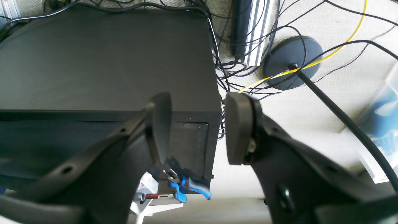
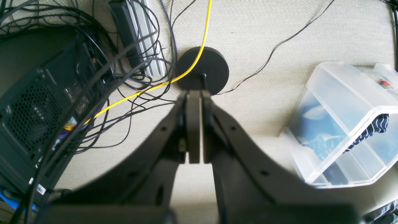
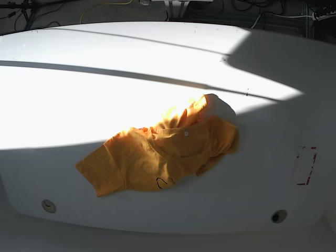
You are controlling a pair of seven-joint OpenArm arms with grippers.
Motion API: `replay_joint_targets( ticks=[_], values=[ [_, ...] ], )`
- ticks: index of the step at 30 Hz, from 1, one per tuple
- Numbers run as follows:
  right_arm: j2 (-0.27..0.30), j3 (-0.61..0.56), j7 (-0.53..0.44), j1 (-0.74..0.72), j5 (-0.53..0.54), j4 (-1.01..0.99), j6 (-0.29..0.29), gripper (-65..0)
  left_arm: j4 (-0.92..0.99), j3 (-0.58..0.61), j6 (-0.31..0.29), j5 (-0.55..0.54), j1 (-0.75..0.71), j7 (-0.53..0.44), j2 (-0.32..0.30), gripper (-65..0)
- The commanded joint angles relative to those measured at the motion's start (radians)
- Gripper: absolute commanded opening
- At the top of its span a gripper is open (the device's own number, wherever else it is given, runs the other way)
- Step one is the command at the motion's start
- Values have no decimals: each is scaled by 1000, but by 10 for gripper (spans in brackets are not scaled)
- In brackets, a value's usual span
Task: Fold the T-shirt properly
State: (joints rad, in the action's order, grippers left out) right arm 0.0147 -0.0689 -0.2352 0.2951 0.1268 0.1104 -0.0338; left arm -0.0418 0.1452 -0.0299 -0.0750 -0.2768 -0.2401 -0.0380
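The T-shirt (image 3: 160, 157) lies crumpled on the white table (image 3: 105, 63), a little toward the near edge and roughly midway between the left and right edges. One sleeve spreads toward the near-left corner, the bunched far end rises in a fold toward the middle of the table, and the small white neck tag and a black line drawing show on the upper side. Half the cloth sits in shadow, the far fold in sunlight. No fingers appear in the base view; neither arm is over the table, so the shirt lies well apart from both and is touched by nothing.

The left gripper (image 1: 197, 130) hangs over the floor beside a black box (image 1: 102, 62), its fingers (image 1: 238, 130) released, with a clear gap between them and nothing in it. The right gripper (image 2: 195, 127) is clenched, its pads pressed flat together on nothing, above pale carpet (image 2: 279, 31). Below it sit a round black stand base (image 2: 214, 67), a yellow cable (image 2: 199, 49) among black cables, a computer case (image 2: 34, 115) and a clear plastic bin (image 2: 348, 124).
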Motion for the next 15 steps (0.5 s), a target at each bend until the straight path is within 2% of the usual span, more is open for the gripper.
replay_joint_targets(
  ticks=[1, 15],
  values=[
    [4, 1, -8, 15, -6, 0, -2, -648, 5, -1, -2, 2, -17, -7, -2, -392],
    [6, 2, -16, 36, -10, 53, -2, -649, -5, -3, -2, 5, -36, -22, -6, -392]
  ],
)
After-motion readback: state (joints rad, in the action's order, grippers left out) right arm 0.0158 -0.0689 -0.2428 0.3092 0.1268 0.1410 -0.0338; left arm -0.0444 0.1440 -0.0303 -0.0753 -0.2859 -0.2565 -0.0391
